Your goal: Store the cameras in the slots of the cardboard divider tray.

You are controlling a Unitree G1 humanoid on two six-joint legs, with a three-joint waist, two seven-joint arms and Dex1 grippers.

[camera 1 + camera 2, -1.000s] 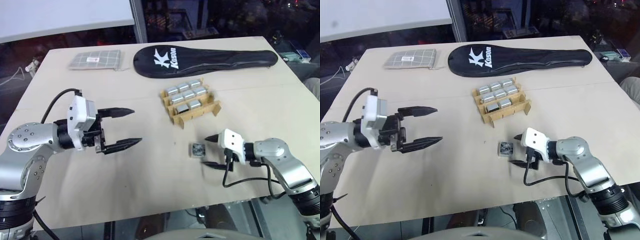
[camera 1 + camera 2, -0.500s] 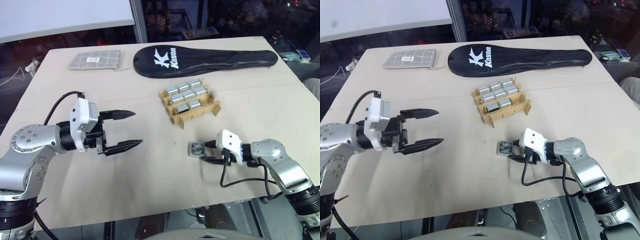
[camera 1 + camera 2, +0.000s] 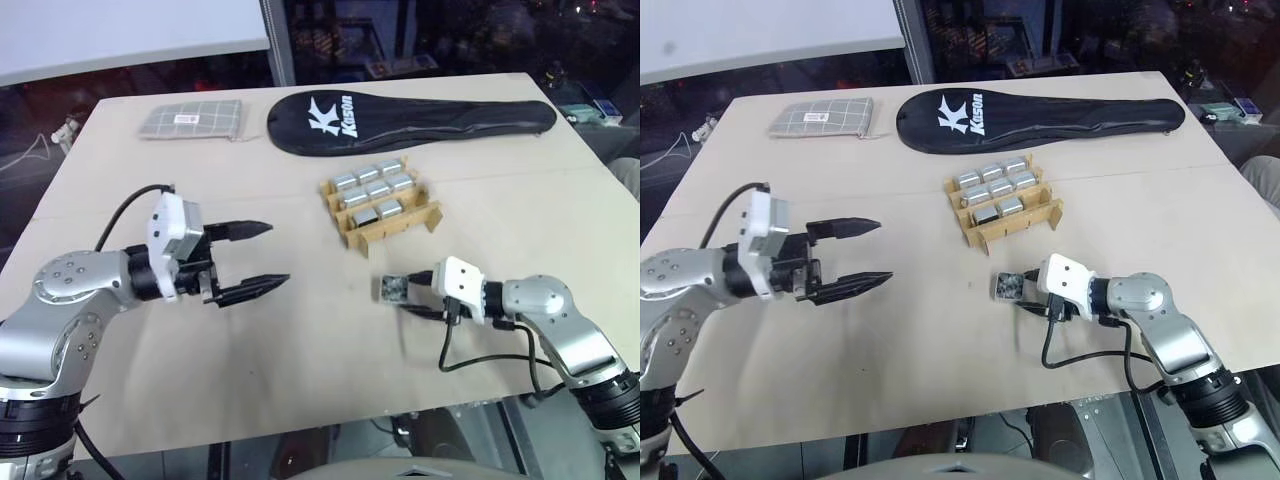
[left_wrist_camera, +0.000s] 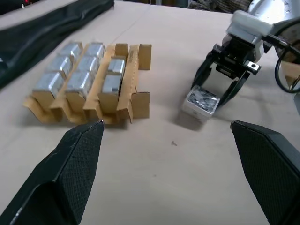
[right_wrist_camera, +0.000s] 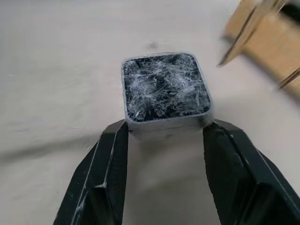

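Right gripper point(image 5: 164, 136) pinched camera point(image 5: 165, 88) by its smooth metal sides; small, rigid, probably slippery. Left gripper point(image 3: 258, 258) gaped, empty.

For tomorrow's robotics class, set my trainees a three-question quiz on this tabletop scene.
1. True or false: the right end effector grips a camera.
2. How many cameras sit in the cardboard divider tray?
3. The left end effector is: A) open, holding nothing; B) shut on a camera; C) inside the tray.

Key: 1 true; 2 eight; 3 A.
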